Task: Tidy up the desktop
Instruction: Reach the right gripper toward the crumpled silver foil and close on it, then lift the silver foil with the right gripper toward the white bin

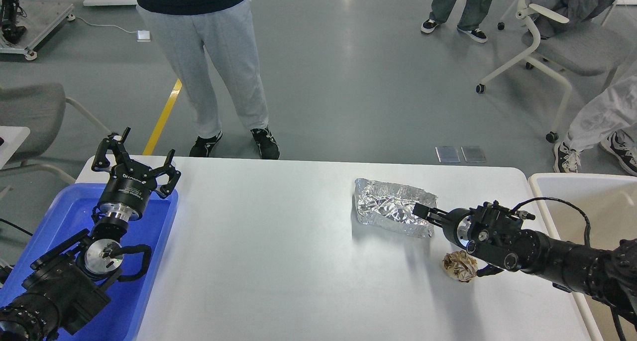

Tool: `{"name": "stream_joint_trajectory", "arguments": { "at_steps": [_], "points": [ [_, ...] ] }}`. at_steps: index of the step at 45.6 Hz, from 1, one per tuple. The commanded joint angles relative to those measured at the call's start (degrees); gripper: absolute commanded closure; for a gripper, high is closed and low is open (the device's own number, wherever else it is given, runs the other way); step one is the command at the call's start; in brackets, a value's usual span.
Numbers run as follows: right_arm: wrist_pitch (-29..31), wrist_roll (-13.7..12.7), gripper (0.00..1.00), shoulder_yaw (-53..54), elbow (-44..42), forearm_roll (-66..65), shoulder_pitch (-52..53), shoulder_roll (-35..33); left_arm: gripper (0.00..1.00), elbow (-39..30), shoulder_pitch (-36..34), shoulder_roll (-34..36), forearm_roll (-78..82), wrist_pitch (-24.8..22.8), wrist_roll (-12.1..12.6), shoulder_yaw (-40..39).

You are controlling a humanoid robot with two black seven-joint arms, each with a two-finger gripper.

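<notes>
The white desktop (278, 261) holds a crumpled sheet of silver foil (390, 206) at the back right and a crumpled brown paper ball (459, 267) in front of it. My right gripper (454, 241) comes in from the right, low over the table and open. One finger (424, 212) lies over the foil's right edge, the other finger (486, 270) sits just right of the paper ball. My left gripper (139, 157) is open and empty, held up over the far end of the blue tray (59, 216).
A beige white-rimmed bin (587, 191) stands off the table's right edge. A person (209, 72) stands at the table's far edge. Office chairs stand at far right (547, 47) and far left (30, 112).
</notes>
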Motion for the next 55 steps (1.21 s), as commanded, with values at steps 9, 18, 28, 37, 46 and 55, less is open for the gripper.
{"name": "stream_joint_trajectory", "arguments": {
  "at_steps": [9,18,28,37,46,55],
  "points": [
    [-0.2,0.1,0.36,-0.3,-1.4,-0.5,-0.8,0.2,0.0,0.1,0.0,0.0,0.0,0.0,0.0,0.0],
    [0.2,0.1,0.63,-0.3,-1.4,-0.5,-0.8,0.9,0.0,0.1,0.0,0.0,0.0,0.0,0.0,0.0],
    [0.3,0.1,0.79,-1.5,-1.4,-1.4,-0.5,1.4,0.0,0.0,0.0,0.0,0.0,0.0,0.0,0.0],
    [0.4,0.1,1.0,-2.0,-1.4,-1.7,-0.5,1.4,0.0,0.0,0.0,0.1,0.0,0.1,0.0,0.0],
    [0.4,1.0,1.0,-2.0,-1.3,-1.7,0.0,1.3,0.0,0.0,0.1,0.0,0.0,0.0,0.0,0.0],
    [0.9,1.1,1.0,-2.0,1.5,-1.4,3.0,-0.7,0.0,0.1,0.1,0.1,0.0,0.0,0.0,0.0]
  ]
}}
